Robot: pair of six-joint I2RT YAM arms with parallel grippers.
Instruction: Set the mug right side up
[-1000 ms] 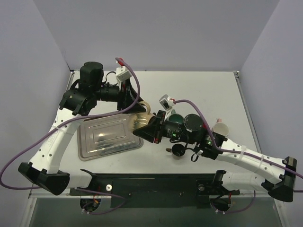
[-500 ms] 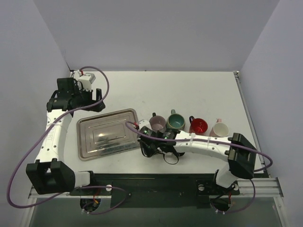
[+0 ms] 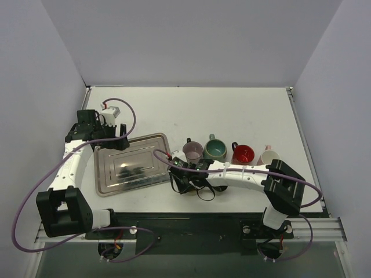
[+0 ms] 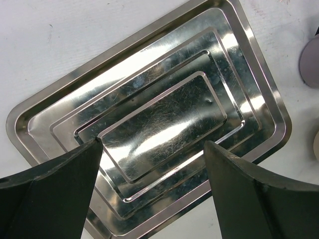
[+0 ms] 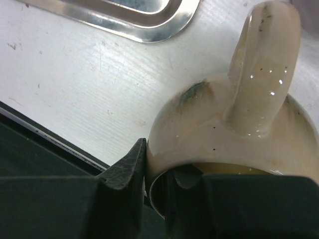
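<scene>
Where the mug was: beige glazed ceramic mug (image 5: pixel 214 134), carried in the right gripper (image 5: pixel 157 164), with its mouth turned back toward the wrist and its loop handle (image 5: pixel 259 69) uppermost in the wrist view.
Right gripper: clamped on the mug's rim, one finger outside the wall and the other inside the mouth.
Left gripper (image 4: pixel 152 143): fingers apart with nothing between them, hovering with the stamped steel tray (image 4: pixel 164 114) directly beneath the fingertips.
Done, as judged: the rim grasp was made, and the mug looked tipped, resting on neither rim nor base.
Left, as judged: rotate until the base faced the white table (image 5: pixel 75 84) under the fingers, set it down, then let go.
Shown overhead only: a row of four upright mugs just beyond the right gripper, namely mauve mug (image 3: pixel 193 152), teal mug (image 3: pixel 215 149), red mug (image 3: pixel 242 154) and pale mug (image 3: pixel 269 157). The tray's corner lay just beside the right gripper. The beige mug itself was hidden under that gripper.
Shown by right wrist only: the pinch on the rim, the handle and the speckled glaze. A tray corner lay ahead of the fingertips, and the table's dark front edge lay close below them.
Shown by left wrist only: the open gap between the left fingers and the scratched tray floor.
</scene>
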